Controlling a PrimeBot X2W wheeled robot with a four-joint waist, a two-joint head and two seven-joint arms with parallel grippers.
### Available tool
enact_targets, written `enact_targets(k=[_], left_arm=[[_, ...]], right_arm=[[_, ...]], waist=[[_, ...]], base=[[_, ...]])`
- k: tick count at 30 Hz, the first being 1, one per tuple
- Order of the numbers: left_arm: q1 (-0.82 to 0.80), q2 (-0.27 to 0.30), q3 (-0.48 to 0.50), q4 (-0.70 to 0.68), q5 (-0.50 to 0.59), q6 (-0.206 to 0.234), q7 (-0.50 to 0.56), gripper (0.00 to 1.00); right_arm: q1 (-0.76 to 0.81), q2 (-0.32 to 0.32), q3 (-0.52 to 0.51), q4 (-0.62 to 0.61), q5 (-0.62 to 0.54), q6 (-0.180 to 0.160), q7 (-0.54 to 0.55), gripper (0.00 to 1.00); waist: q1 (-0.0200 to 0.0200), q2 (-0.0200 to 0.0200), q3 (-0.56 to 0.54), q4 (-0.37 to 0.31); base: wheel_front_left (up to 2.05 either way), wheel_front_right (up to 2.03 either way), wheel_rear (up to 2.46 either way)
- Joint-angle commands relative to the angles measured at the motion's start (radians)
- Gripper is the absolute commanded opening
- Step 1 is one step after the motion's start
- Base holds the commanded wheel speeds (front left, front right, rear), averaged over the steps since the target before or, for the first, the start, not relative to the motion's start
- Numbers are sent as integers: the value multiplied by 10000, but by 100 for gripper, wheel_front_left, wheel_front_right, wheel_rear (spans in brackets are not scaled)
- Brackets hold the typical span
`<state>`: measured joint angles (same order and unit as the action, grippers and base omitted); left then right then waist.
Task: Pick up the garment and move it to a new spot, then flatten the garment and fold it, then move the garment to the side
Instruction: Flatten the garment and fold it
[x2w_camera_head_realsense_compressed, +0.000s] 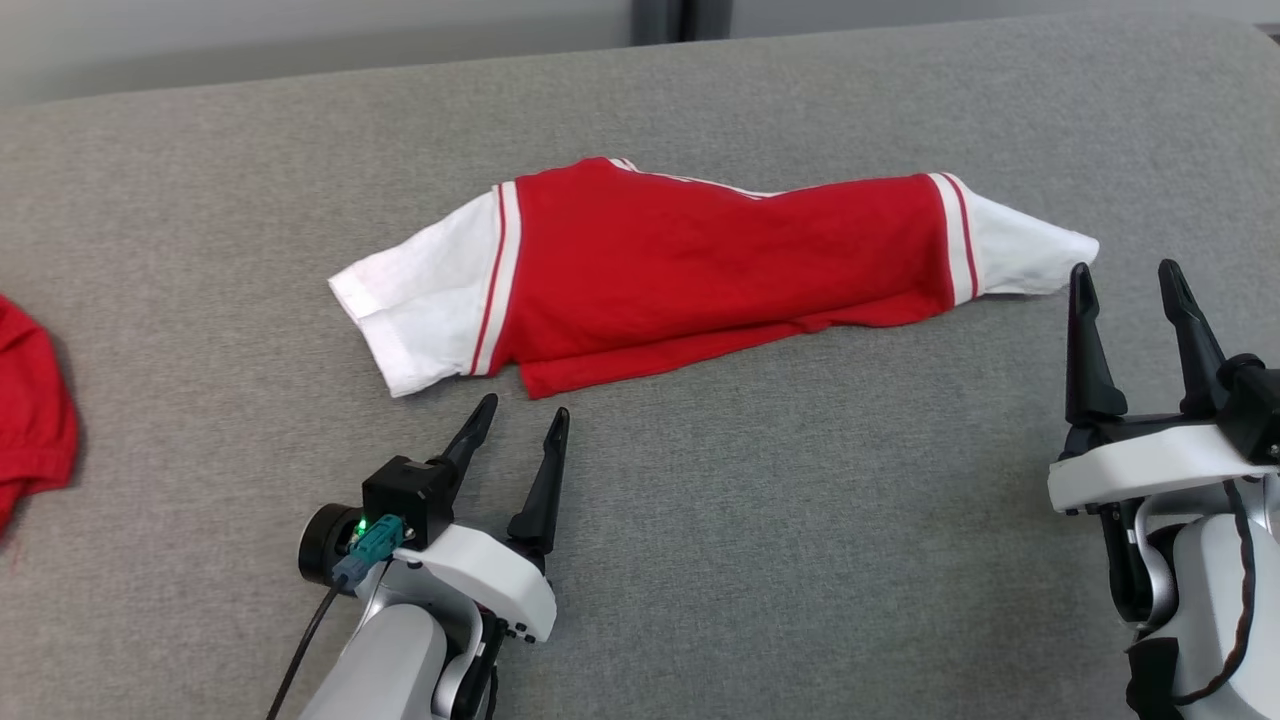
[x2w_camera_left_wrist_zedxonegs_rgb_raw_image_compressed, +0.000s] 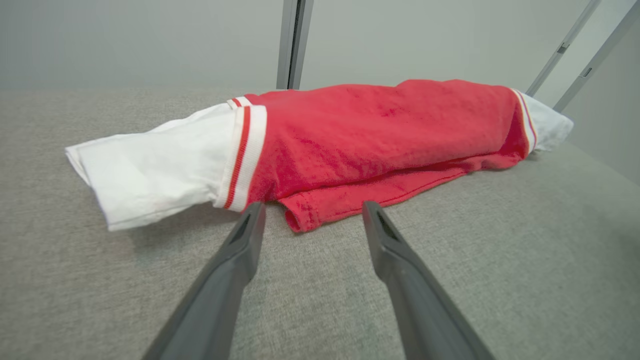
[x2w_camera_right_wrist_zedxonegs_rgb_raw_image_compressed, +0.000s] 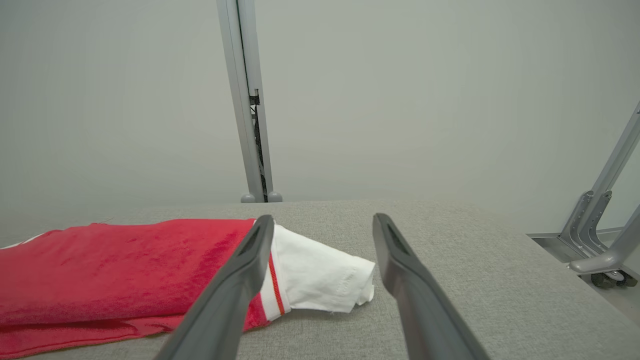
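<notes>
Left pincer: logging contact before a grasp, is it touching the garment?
Cannot tell. In head view the left pincer ends right at the hem of the garment; left wrist view has its tips over that hem, no plain gap or contact.

From where I sat, the whole work area was one big grey fabric-covered surface (x2w_camera_head_realsense_compressed: 760, 520), padded-looking, with a rounded far corner. The garment (x2w_camera_head_realsense_compressed: 700, 270) lay on it toward 12 o'clock, folded into a long strip running 9 to 3. It had a red body in the middle and a white sleeve past a striped band at each end. Way off at 9 o'clock, a second red cloth (x2w_camera_head_realsense_compressed: 30, 400) sat on the same surface, cut off by the frame.
</notes>
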<state>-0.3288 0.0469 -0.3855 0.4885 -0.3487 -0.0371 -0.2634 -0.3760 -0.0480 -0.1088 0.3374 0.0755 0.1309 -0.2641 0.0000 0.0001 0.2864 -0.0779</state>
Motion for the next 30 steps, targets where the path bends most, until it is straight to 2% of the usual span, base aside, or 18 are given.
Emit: enact_targets(k=[1,7,13,14,15,22,30], left_arm=[[-191,64,-25,171,-70,-65,-21,100],[-459,65,275,878,-529,21,-9,100],[-535,50,481,972,-380,-282,17,98],[-556,38,478,915,-362,-352,16,40],[-569,28,473,848,-328,-406,16,0],[-257,56,435,543,-138,-529,7,0],[430,64,645,238,-11,-430,-15,0]], right_arm=[[-94,-54,21,-61,83,-3,-4,100],[-254,-51,49,-181,310,-3,-4,100],[-217,-51,-59,-205,283,-3,-4,100],[-219,-51,-71,-190,299,-3,-4,100],[-220,-51,-78,-170,312,-3,-4,100],[-5,-50,-321,24,312,-3,-4,100],[474,-53,-617,306,190,-3,-4,100]], waist=[[0,-1,357,-399],[0,-1,784,-861],[0,-1,945,-982],[0,-1,958,-994],[0,-1,959,-1001],[0,-1,593,-717],[0,-1,-371,238]], base=[[0,0,0],[0,0,0],[0,0,0],[0,0,0],[0,0,0],[0,0,0],[0,0,0]])
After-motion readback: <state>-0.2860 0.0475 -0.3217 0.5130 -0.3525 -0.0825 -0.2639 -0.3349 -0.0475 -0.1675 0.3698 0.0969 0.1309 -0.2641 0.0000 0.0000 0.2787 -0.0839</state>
